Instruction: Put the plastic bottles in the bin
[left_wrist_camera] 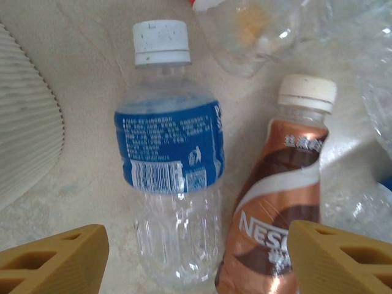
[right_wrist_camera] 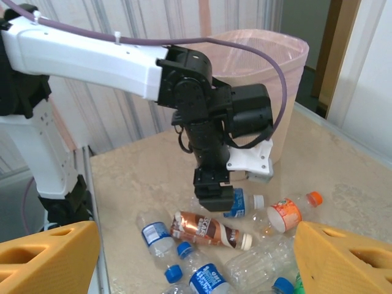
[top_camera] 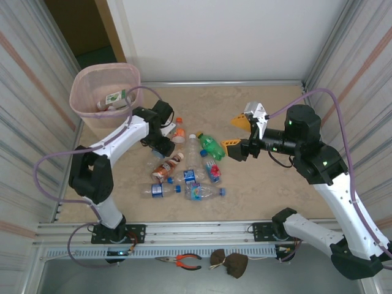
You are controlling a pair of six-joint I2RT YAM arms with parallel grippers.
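two arms are working over a cluster of plastic bottles (top_camera: 190, 168) that are lying on a beige table (top_camera: 269, 190). the left gripper (left_wrist_camera: 196, 242) is hanging over the far-left part of the cluster with its jaws spread wide, released and grasping nothing. directly beneath it, between its two tan fingers (left_wrist_camera: 58, 260), a clear blue-labelled bottle (left_wrist_camera: 171, 165) with a white cap is lying on its side, its cap pointing away from the gripper. whether the fingers are touching this bottle cannot be told. a brown bottle (left_wrist_camera: 278, 208) with a cream cap is lying alongside, just inside the finger at the right of the wrist view and close against the blue-labelled bottle.

the bin (top_camera: 105, 92), lined in pink, is standing beyond the left gripper and to its left, at the far corner of the table. one bottle with a green label (top_camera: 113, 99) is lying inside it.

the right gripper (top_camera: 236, 135) is hovering above the table with its yellow jaws wide apart, released and empty. the cluster is lying ahead of it and below. a green bottle (top_camera: 211, 146) is lying nearest, just beside its nearer finger in the top view. an orange-capped bottle (right_wrist_camera: 288, 211) is lying farther ahead, beside the left arm (right_wrist_camera: 92, 58).
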